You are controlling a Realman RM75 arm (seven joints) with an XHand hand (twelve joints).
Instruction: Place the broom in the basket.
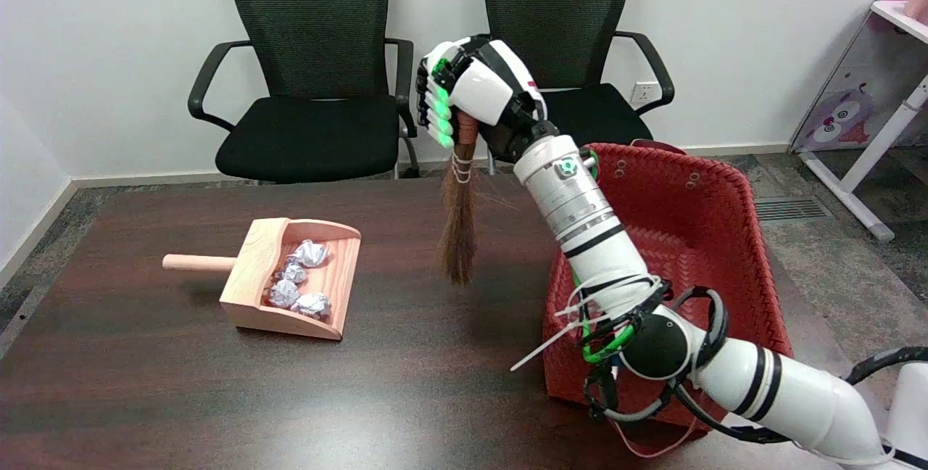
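R hand (471, 93) raised above table, fingers wrapped tight round handle of small broom (459, 216); bristles hang down, tips clear of tabletop. Broom sits left of red woven basket (696, 187), not over it; forearm crosses basket's left rim. Wooden dustpan (297, 278) further left on dark table (406, 383), w/ crumpled foil balls (299, 281) inside, handle pointing left. Two black office chairs (312, 93) behind table, by wall.
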